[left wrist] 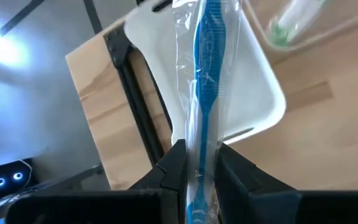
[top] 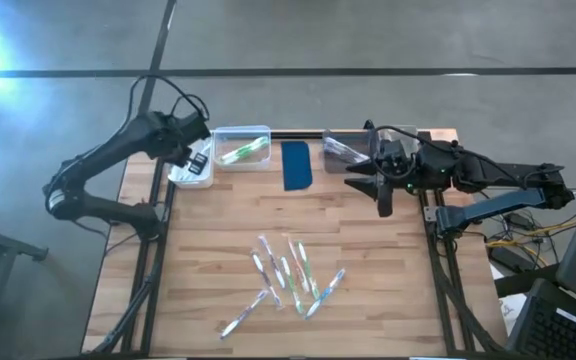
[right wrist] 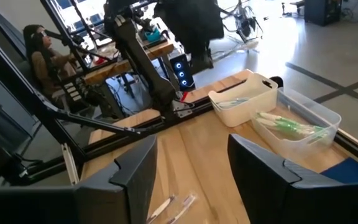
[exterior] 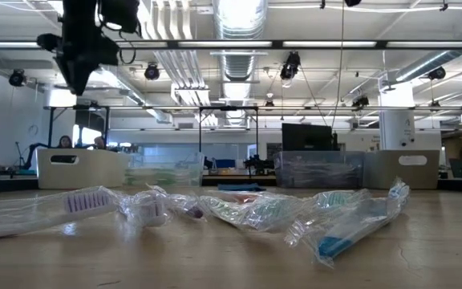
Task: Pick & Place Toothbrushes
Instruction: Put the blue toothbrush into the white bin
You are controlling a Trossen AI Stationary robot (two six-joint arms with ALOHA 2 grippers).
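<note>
Left gripper [left wrist: 199, 171] is clamped on a blue toothbrush [left wrist: 207, 74] above the white bin [left wrist: 253, 81]. Right gripper [right wrist: 191, 168] hangs agape, empty, near the far bins, well apart from the toothbrushes [top: 286, 275] on the table [top: 388, 290].

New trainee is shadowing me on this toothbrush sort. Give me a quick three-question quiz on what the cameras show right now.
1. True or false: the left gripper is empty.
2. Which bin contents show green? A) the clear bin B) the white bin C) neither
3. Fill in: the wrapped toothbrushes still to be sorted lie in a ___ on the table, while the right gripper has its fingers apart with nothing between them.

Key: 1 false, it is shut on a blue toothbrush over the white bin; 2 A; 3 pile.
</note>
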